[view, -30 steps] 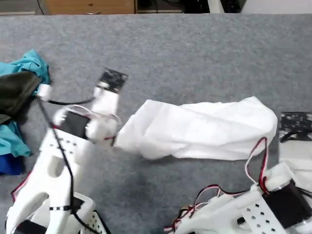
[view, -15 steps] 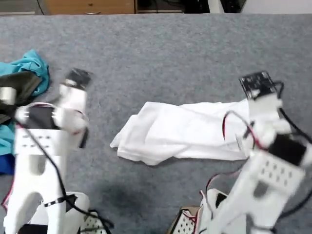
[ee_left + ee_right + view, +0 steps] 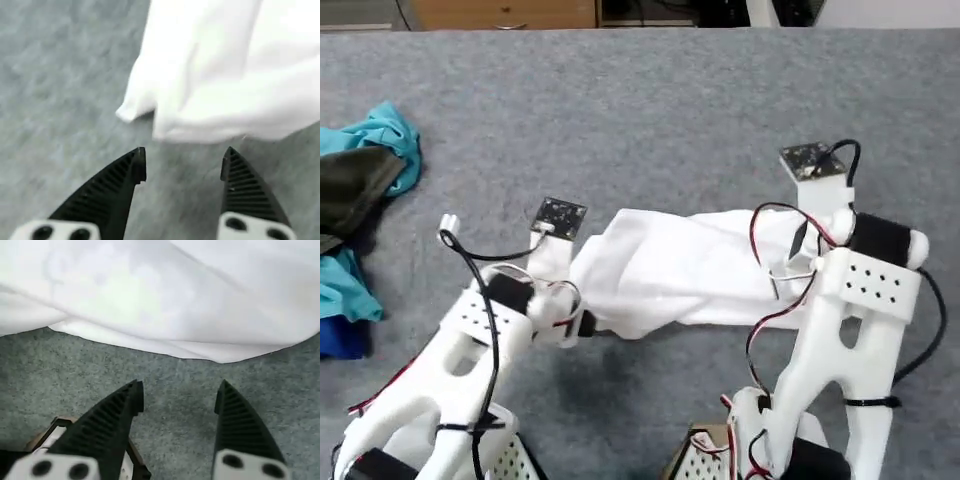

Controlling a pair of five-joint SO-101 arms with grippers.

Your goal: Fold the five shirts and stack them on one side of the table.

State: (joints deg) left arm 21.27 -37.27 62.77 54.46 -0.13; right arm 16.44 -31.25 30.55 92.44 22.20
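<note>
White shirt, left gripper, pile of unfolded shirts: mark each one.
white shirt [image 3: 690, 270], high view, middle of the cloth.
left gripper [image 3: 184, 159], left wrist view, midway between its open fingertips.
pile of unfolded shirts [image 3: 358, 185], high view, on its dark cloth.

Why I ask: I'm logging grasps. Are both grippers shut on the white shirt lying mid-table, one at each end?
No. Both are open, not shut on it: the left gripper and the right gripper each hang with jaws apart just short of the white shirt, as the two wrist views show. The shirt does lie mid-table, with one gripper at each end.
</note>
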